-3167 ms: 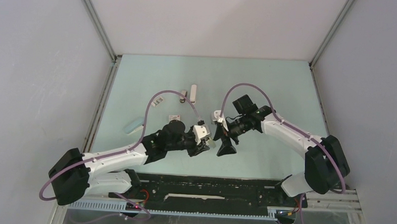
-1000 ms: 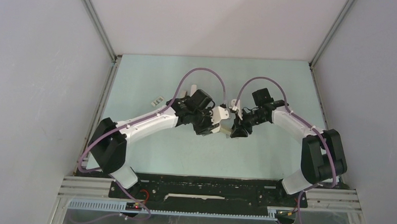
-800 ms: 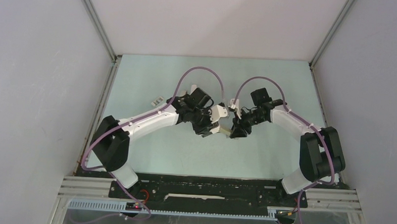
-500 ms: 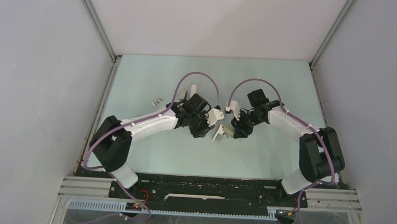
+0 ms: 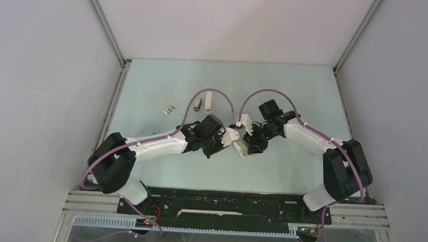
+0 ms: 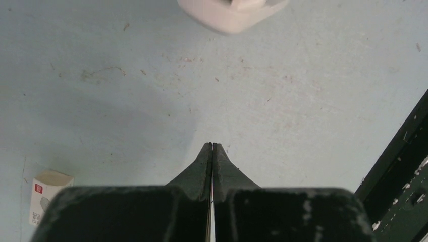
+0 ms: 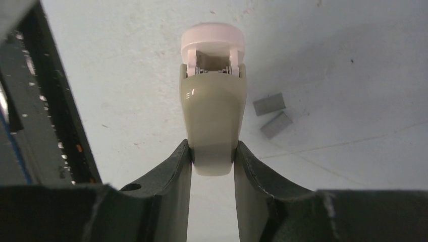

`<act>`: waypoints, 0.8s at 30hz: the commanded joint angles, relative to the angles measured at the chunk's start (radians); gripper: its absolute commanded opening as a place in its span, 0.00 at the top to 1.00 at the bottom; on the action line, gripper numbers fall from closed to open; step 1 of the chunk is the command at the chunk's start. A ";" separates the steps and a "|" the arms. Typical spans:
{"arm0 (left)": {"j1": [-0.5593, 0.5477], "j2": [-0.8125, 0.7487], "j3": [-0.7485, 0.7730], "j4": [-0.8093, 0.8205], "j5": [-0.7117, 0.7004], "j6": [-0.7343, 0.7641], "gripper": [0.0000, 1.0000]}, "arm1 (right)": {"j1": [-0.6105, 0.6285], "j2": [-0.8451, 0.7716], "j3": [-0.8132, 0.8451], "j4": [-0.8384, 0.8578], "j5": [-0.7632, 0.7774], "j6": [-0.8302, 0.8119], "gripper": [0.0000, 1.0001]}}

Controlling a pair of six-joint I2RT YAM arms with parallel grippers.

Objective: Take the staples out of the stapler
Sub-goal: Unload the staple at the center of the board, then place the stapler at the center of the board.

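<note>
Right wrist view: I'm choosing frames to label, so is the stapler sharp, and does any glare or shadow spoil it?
Right wrist view: the stapler is sharp, with one small glint on its left shoulder; a soft shadow lies on the table beyond it; the staples are slightly blurred. Top external view: even light, stapler too small for detail.

Pale green tabletop (image 5: 289, 86), grey walls (image 5: 232, 23), metal rails (image 5: 104, 23)
</note>
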 commanded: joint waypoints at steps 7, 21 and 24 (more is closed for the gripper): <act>-0.043 -0.206 -0.147 0.292 -0.052 -0.111 0.89 | -0.014 0.022 0.084 -0.007 -0.267 0.011 0.99; -0.037 -0.836 -0.610 0.758 -0.326 -0.489 0.11 | -0.246 -0.100 0.146 -0.001 -0.274 0.201 0.99; -0.031 -0.920 -0.694 0.840 -0.376 -0.557 0.00 | -0.359 -0.126 0.147 0.051 -0.146 0.273 1.00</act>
